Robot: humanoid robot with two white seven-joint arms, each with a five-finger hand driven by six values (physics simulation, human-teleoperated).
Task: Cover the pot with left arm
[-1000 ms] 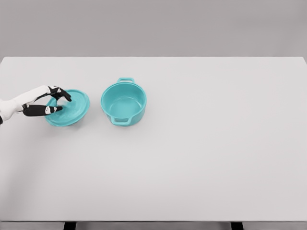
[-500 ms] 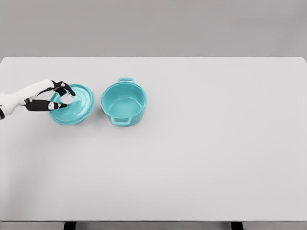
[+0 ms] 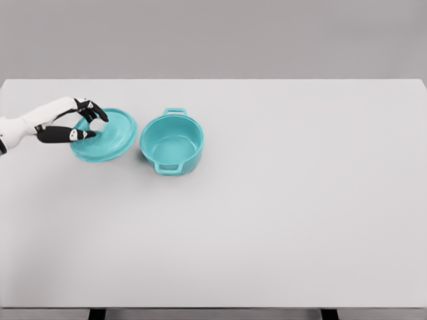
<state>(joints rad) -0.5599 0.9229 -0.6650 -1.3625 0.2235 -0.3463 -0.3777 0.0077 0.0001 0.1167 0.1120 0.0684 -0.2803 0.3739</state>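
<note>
- Head view shows the left hand pinching the lid at its centre, thumb under the curled fingers.
- Lid looks tilted, just beside the pot, at the pot's 9 o'clock on the counter.
- Pot stands open and empty.
- Step in hand, I'd say: carrying the lid.
- Next: move it toward 3 o'clock, level it over the rim, lower.

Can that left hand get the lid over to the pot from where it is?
Probably yes. The left hand grips the lid near its centre, the open pot stands just right of it, and nothing lies between them on the table.
</note>
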